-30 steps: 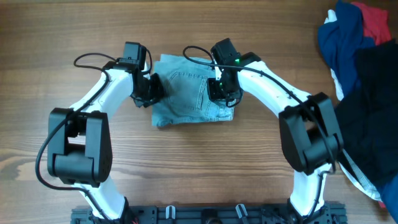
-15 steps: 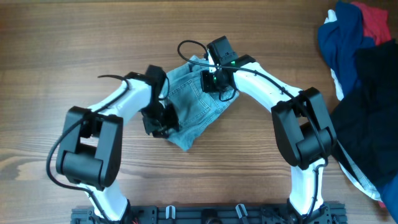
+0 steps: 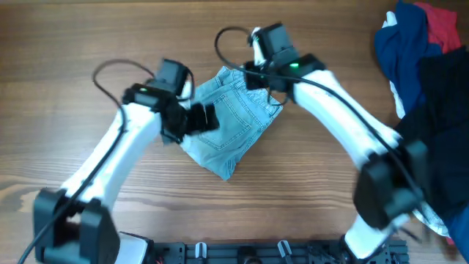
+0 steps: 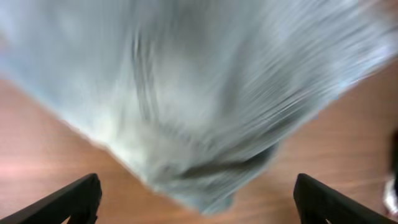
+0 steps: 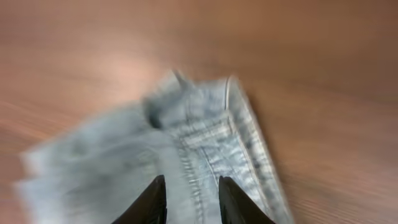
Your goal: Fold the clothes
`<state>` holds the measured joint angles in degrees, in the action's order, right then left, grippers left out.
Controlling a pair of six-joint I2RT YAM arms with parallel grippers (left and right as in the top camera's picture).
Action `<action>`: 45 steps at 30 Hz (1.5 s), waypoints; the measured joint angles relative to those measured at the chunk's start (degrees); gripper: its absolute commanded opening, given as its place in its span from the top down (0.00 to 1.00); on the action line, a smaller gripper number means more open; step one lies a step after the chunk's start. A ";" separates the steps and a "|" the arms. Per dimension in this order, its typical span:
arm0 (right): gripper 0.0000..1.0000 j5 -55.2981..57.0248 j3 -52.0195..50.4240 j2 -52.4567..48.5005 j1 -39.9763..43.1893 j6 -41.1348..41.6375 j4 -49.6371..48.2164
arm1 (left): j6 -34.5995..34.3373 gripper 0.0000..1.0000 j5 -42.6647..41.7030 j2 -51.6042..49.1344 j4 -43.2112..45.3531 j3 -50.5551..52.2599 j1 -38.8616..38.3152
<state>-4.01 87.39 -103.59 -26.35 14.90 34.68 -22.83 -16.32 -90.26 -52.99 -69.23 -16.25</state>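
Folded denim shorts (image 3: pixel 233 125) lie skewed, left gripper (image 4: pixel 198 186) wide apart, right gripper (image 5: pixel 191 182) narrowly apart, neither clamping; a careless regrasp could drag the fold open.

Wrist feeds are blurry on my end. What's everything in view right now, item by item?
denim shorts: one, light blue, table centre, lying at a slant between the arms.
garment pile: one heap, navy, red, black and white, right edge of the table, apart from the shorts.
table: one, brown wood, under everything.
black rail: one, along the bottom edge of the overhead view.
left arm: one, white with black joints, left of the shorts.
right arm: one, white with black joints, right of the shorts.
left gripper: one, black fingers spread wide, at the shorts' left edge.
right gripper: one, black fingers slightly apart, over the shorts' far corner.
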 measured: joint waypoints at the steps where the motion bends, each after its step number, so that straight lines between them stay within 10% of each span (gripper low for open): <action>1: 0.71 0.24 0.33 2.64 0.02 0.00 0.59 | 1.27 0.00 0.07 0.79 1.09 -1.62 1.05; 17: 0.69 0.68 1.90 13.60 0.00 1.31 10.58 | 25.29 0.00 -8.70 -27.96 0.66 -26.84 10.32; 45: 0.69 0.68 1.90 13.60 0.00 1.33 11.61 | 36.02 0.10 -15.19 -39.54 -6.05 -29.88 6.47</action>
<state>-3.33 89.30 -90.00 -26.35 16.23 46.28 13.19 -31.51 -129.80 -59.05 -99.11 -9.78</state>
